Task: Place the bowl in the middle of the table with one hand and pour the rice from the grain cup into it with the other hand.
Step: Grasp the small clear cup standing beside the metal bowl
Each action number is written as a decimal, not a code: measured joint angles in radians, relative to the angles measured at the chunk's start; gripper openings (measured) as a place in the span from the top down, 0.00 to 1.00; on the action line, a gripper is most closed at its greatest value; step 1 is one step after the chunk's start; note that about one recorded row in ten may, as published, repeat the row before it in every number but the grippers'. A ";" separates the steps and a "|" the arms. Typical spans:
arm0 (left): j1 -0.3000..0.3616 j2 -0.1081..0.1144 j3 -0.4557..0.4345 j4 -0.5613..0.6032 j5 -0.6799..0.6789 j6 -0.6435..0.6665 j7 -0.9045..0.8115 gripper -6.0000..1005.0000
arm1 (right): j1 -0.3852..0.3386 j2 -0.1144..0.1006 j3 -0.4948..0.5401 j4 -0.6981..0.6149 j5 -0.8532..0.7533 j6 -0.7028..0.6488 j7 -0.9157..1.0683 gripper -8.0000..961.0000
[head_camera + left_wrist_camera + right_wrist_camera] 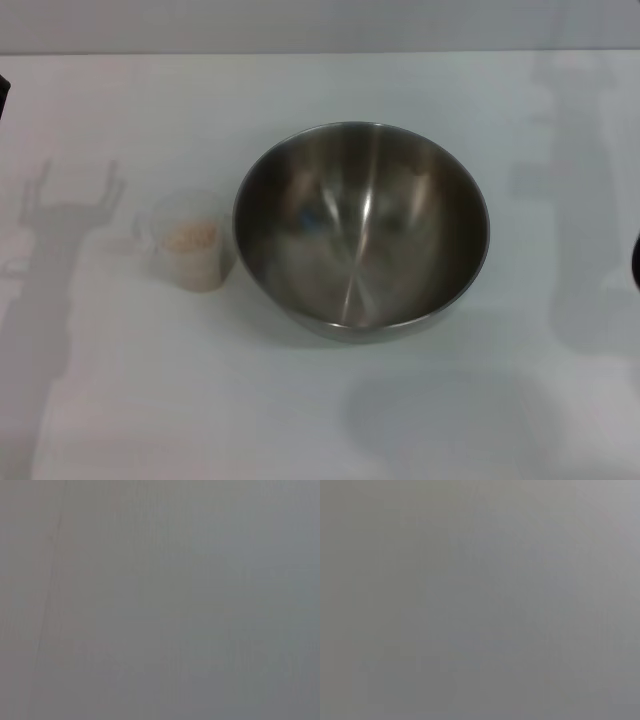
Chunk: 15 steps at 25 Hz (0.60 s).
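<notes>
At the far left of the head view only a forked shadow falls on the white desk [320, 420]; the left hand's wrist view shows nothing but flat grey, but by that shadow the hand is open. Just right of that shadow stands the cup [188, 240], upright, with the rice [189, 237] lying as a low pale heap in its bottom. It stands just beside the bowl's left wall, though I cannot tell if the two touch. That closeness suits a short tip over the rim, and the cup being on the left suggests the left arm is the one meant to pour. Next comes the bowl [362, 228], mouth up, sitting roughly in the middle of the desk and a little right of centre. Its shiny inside shows no grains, so the pouring looks not yet done, while the placing step appears finished or nearly so. Further right, a tall blurred shadow lies on the desk and a dark sliver shows at the picture's right edge. The right hand's wrist view is blank grey too, but by its shadow the hand is partly open. Nothing is gripping the cup or the bowl.
</notes>
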 joint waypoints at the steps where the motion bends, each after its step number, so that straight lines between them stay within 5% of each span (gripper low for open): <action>1: 0.002 0.000 0.001 0.000 0.000 0.000 0.000 0.25 | -0.006 -0.001 0.000 0.049 -0.070 -0.034 0.120 0.53; 9: 0.037 -0.003 0.045 -0.003 0.000 -0.013 0.050 0.25 | 0.014 -0.016 0.117 0.428 -0.452 -0.195 0.945 0.53; 15: 0.137 -0.004 0.130 -0.113 -0.006 -0.043 0.231 0.26 | 0.043 -0.038 0.218 0.618 -0.627 -0.223 1.165 0.53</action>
